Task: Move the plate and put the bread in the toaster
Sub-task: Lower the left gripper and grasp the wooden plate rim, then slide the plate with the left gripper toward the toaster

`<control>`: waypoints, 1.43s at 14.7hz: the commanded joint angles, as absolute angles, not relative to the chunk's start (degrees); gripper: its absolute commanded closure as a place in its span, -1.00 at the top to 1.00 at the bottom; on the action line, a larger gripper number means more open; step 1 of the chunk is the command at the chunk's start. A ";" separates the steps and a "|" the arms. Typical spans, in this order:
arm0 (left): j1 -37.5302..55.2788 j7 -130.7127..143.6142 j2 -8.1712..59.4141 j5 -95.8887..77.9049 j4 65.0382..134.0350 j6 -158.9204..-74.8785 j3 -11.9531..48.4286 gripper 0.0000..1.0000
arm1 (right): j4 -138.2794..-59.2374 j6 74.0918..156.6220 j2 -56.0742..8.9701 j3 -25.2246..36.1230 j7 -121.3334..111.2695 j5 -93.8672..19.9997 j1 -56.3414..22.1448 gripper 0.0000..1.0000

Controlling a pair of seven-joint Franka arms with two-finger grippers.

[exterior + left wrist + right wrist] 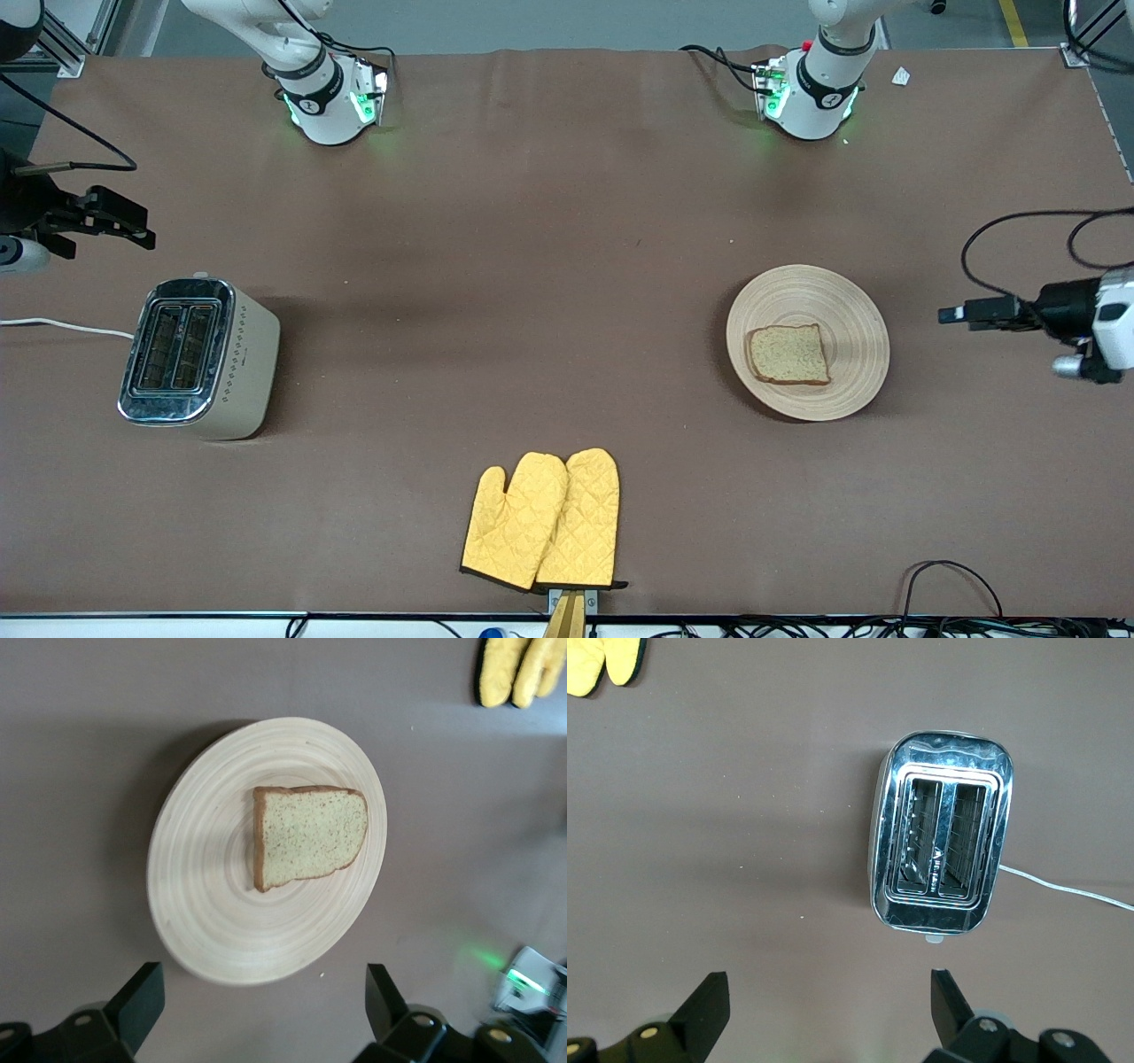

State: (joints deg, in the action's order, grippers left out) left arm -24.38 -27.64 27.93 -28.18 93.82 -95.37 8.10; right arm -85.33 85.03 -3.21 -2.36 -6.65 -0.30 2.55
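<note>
Bread (788, 354) lies on the plate (850, 301), toaster (199, 359) well apart; left gripper (261, 1010) and right gripper (828, 1014) hover with fingers spread

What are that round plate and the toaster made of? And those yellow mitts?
The plate looks like pale, matte wood or bamboo: fine concentric rings run across it. The toaster has a mirror-bright top, likely chromed metal, since it shows reflections; its beige matte sides could be plastic or painted metal. The mitts look like quilted fabric, with diamond stitching and dark edging.
</note>
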 commanded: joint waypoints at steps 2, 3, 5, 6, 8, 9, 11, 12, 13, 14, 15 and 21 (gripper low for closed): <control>-25.48 -35.66 42.95 -32.77 85.44 -94.31 8.79 1.00 | -86.40 84.90 -2.02 -2.37 -6.77 -0.18 2.46 1.00; -25.49 -37.08 44.89 -33.57 85.08 -94.57 8.79 1.00 | -86.40 84.90 -2.02 -2.37 -6.77 -0.18 2.55 1.00; -25.49 -40.24 47.28 -34.45 85.08 -96.58 8.70 1.00 | -86.40 84.90 -2.02 -2.29 -6.77 -0.18 2.55 1.00; -25.58 -41.73 48.16 -34.80 85.08 -97.03 8.70 1.00 | -86.40 84.90 -2.02 -2.29 -6.77 -0.18 2.64 1.00; -25.58 -42.62 49.13 -34.98 85.08 -97.21 8.79 0.99 | -86.40 84.90 -2.02 -2.29 -6.77 -0.18 2.64 1.00; -25.58 -42.63 49.13 -35.15 85.17 -97.21 8.70 0.84 | -86.40 84.82 -2.02 -2.29 -6.77 -0.18 2.55 1.00; -25.58 -46.29 49.13 -35.24 85.17 -97.21 8.79 -0.09 | -86.40 84.90 -2.02 -2.29 -6.77 -0.18 2.55 1.00; -25.49 -49.19 49.30 -35.33 85.25 -97.21 8.79 -0.48 | -86.40 84.82 -2.02 -2.29 -6.77 -0.18 2.55 1.00; -25.49 -50.00 49.65 -35.25 85.25 -97.21 8.79 -0.75 | -86.40 84.38 -2.02 -2.29 -6.77 -0.18 2.55 1.00; -25.58 -50.18 49.92 -35.24 85.25 -97.21 8.79 -0.93 | -86.40 84.38 -2.02 -2.29 -6.77 -0.18 2.55 1.00; -25.58 -50.45 50.01 -35.16 85.25 -97.12 8.79 -0.99 | -86.40 84.46 -2.02 -2.29 -6.77 -0.18 2.55 1.00; -25.84 -49.59 48.08 -35.51 84.99 -95.98 13.43 -0.99 | -86.40 84.46 -2.02 -2.29 -6.77 -0.18 2.37 1.00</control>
